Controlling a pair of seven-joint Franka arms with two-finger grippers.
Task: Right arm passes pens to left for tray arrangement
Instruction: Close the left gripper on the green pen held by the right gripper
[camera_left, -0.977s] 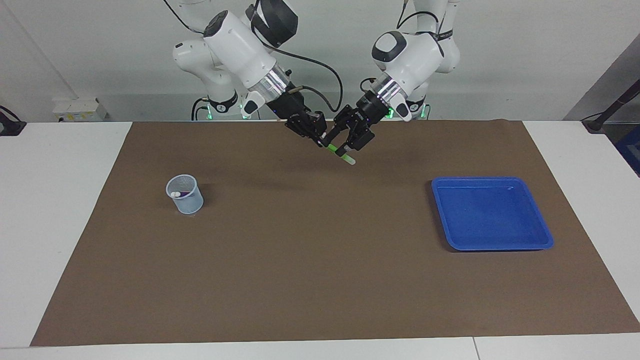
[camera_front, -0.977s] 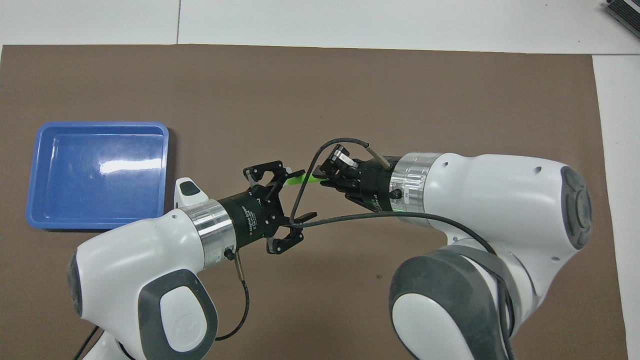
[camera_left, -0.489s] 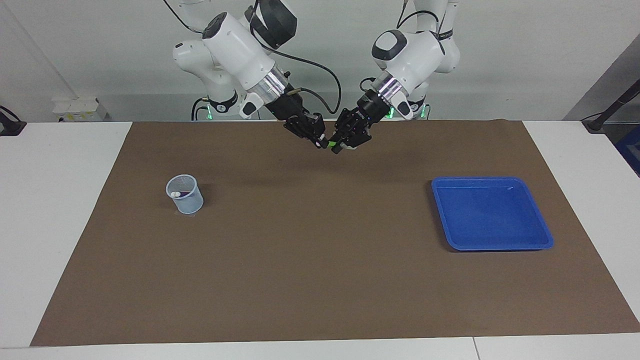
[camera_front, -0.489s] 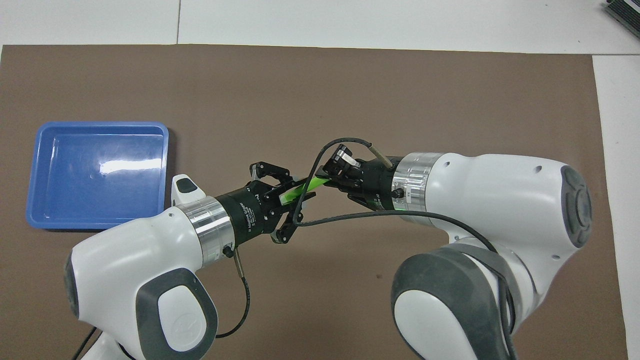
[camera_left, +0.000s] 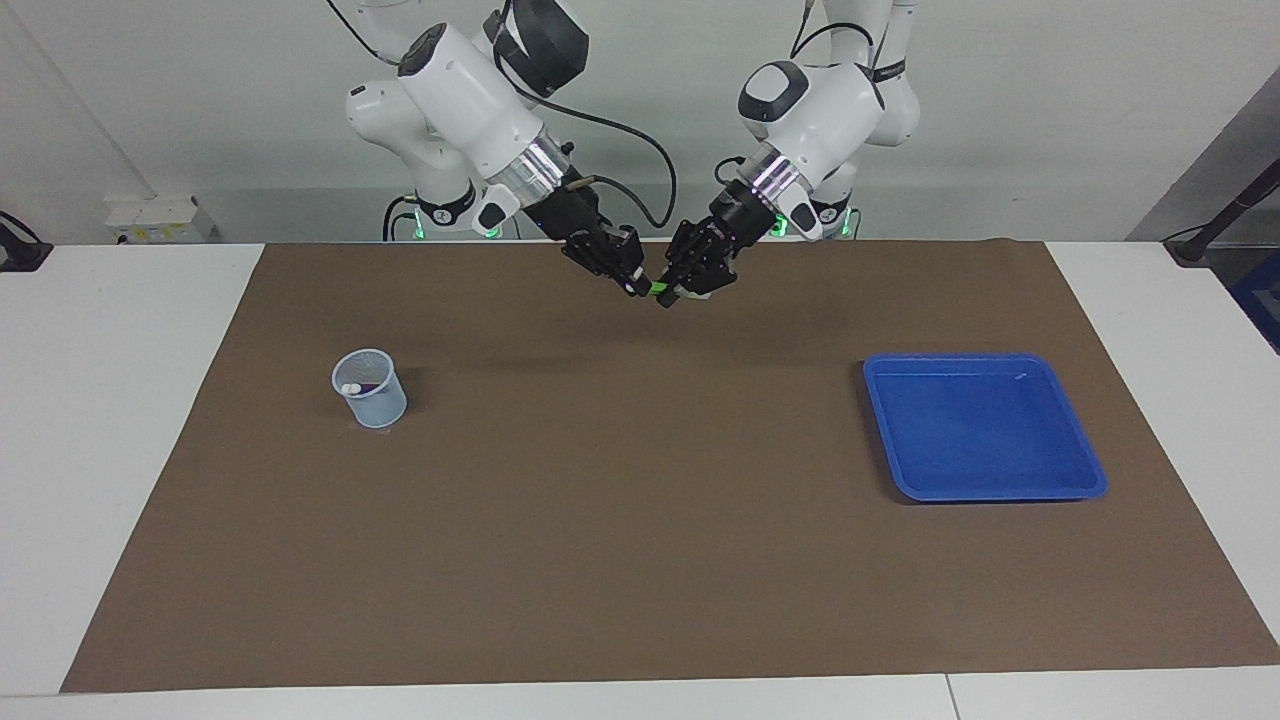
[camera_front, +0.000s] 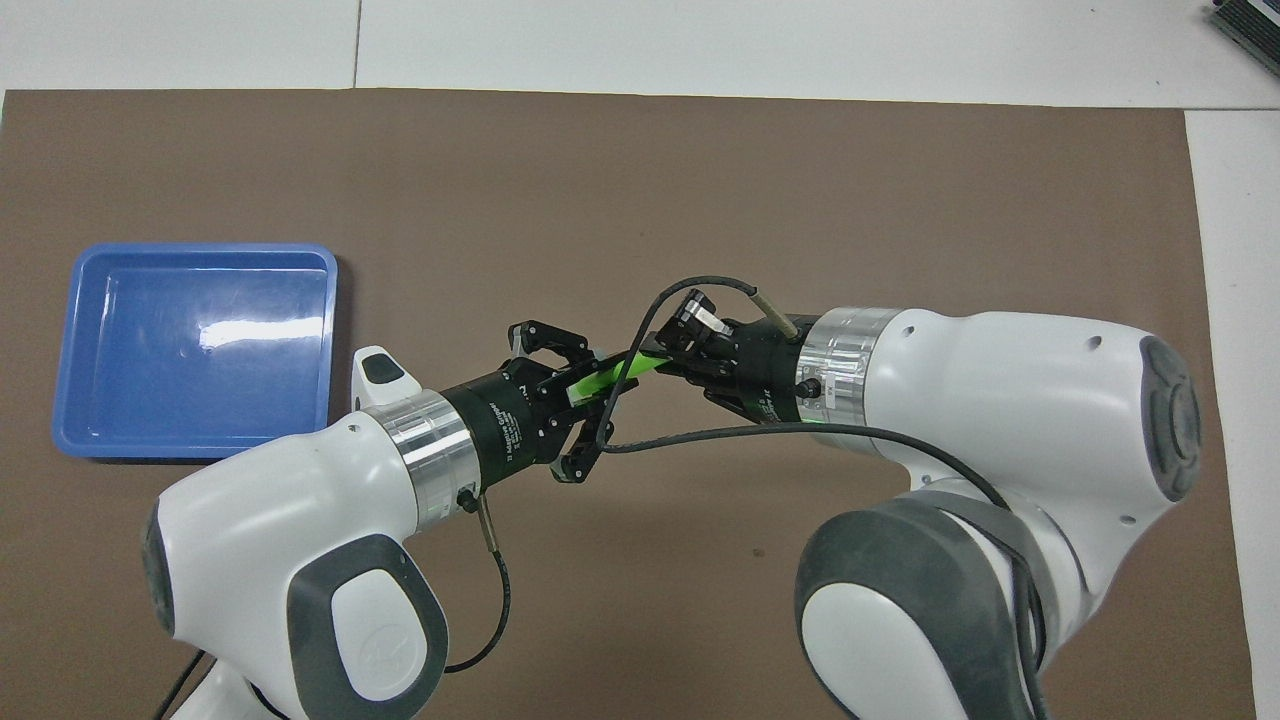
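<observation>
Change since earlier frames: left gripper, spread around the pen a second ago, has pressed its fingers onto it; both wrists have stayed at about the same height, at the upper centre of the facing view.
Green pen: held in the air at the centre of the overhead view, slanting up toward that frame's right; in the facing view only a short green stub shows between the two claws, at upper centre.
Left gripper: pinching the pen's lower end.
Right gripper: pinching the pen's upper end, so both claws hold it at once.
Step in hand: handover, judged at the point where the right claw should let go.
Doing it well: the right claw should spread fully before either arm pulls away, and the left grip should stay firm so the pen does not twist or drop.
Tray: blue, nothing in it, at right centre of the facing view, well apart from the handover.
Mesh cup: at left centre of the facing view, with a pale pen end and something purple inside.
Mat: brown, under everything.
</observation>
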